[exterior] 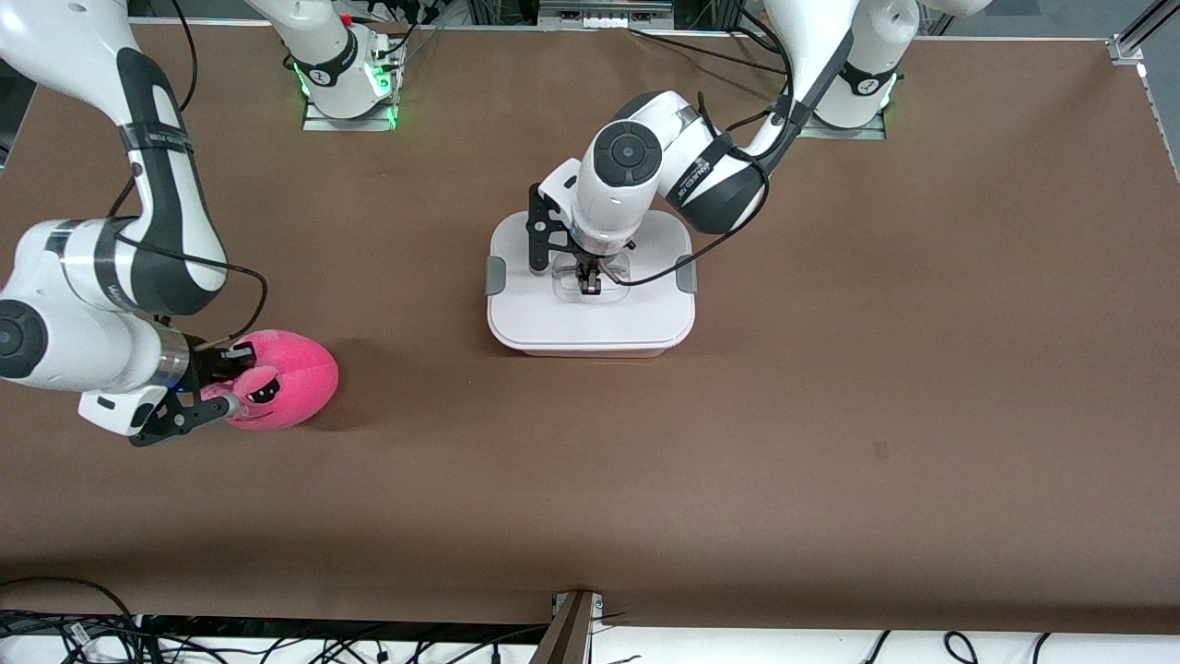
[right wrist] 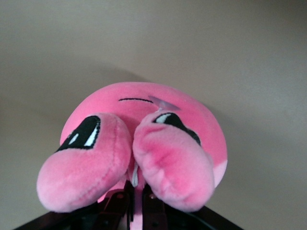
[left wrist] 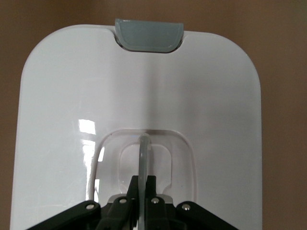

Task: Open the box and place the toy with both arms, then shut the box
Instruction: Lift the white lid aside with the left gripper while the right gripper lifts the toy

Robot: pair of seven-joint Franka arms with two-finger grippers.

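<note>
left pincer [exterior: 589, 284] grips handle [left wrist: 143, 158] | white-lidded box [exterior: 553, 323] | right pincer [exterior: 230, 398] pinches pink toy [exterior: 286, 378]

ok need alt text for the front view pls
The left gripper is shut on the clear handle of the closed white-lidded box mid-table. Toward the right arm's end, the right gripper is shut on the pink toy above the brown table.

1. I see a wide brown matte worktop [exterior: 830, 415] filling nearly my whole front view.
2. Its surface looks evenly lit, with soft shadows.
3. Black cables [exterior: 277, 641] trail along the white strip at the edge nearest the front camera.
4. A metal frame profile [exterior: 1138, 32] stands at one corner near the bases.
</note>
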